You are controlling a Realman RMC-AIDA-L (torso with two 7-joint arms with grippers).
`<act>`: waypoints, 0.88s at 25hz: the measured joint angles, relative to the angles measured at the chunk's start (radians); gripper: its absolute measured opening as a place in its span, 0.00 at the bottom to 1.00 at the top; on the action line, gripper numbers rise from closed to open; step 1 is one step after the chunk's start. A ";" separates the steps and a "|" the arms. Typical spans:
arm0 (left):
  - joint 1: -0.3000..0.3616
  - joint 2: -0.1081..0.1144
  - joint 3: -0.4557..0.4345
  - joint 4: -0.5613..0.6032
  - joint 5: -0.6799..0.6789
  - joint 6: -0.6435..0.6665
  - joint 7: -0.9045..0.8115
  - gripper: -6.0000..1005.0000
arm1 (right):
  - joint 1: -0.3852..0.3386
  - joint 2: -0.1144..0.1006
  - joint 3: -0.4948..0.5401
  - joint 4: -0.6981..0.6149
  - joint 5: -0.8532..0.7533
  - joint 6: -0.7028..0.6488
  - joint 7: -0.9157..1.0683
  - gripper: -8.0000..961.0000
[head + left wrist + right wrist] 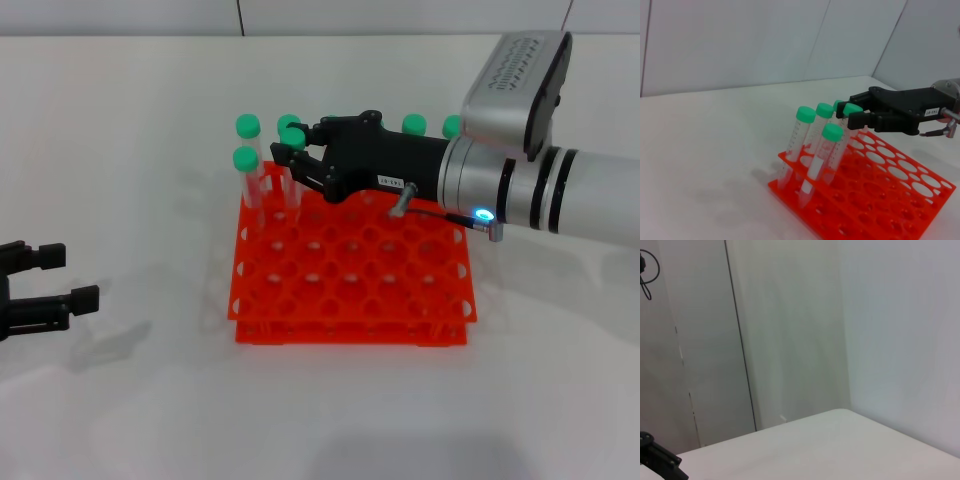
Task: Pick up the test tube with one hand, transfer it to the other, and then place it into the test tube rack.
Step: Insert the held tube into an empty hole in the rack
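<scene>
The right gripper [290,150], black with a small white label, pinches the green cap of the test tube [849,116]. The thin clear tube hangs below its fingers in a hole near a far corner of the test tube rack [352,275], a bright orange-red plastic square full of round holes. The left gripper [55,280] waits open, well apart.

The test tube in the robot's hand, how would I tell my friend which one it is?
Find the orange-red test tube rack on the white table; green-capped tubes stand at its far left corner. The test tube is the one whose cap is pinched by the black right gripper; the others stand untouched, and the left gripper sits open, off to the side.
</scene>
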State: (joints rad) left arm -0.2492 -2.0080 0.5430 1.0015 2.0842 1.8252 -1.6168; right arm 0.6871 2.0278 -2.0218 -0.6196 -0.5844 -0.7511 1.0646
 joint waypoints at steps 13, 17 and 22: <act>-0.009 0.001 0.000 -0.010 0.007 0.000 0.000 0.88 | -0.004 0.000 0.000 0.000 0.000 -0.003 -0.006 0.28; -0.013 0.001 0.000 -0.012 0.018 0.000 0.000 0.88 | -0.005 0.000 0.000 0.000 0.000 -0.003 -0.007 0.28; -0.014 0.000 0.000 -0.012 0.019 0.000 0.000 0.88 | -0.008 0.000 0.000 0.000 0.000 -0.004 -0.007 0.28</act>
State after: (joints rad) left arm -0.2631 -2.0079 0.5430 0.9894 2.1036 1.8255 -1.6168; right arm 0.6795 2.0279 -2.0218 -0.6196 -0.5845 -0.7554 1.0572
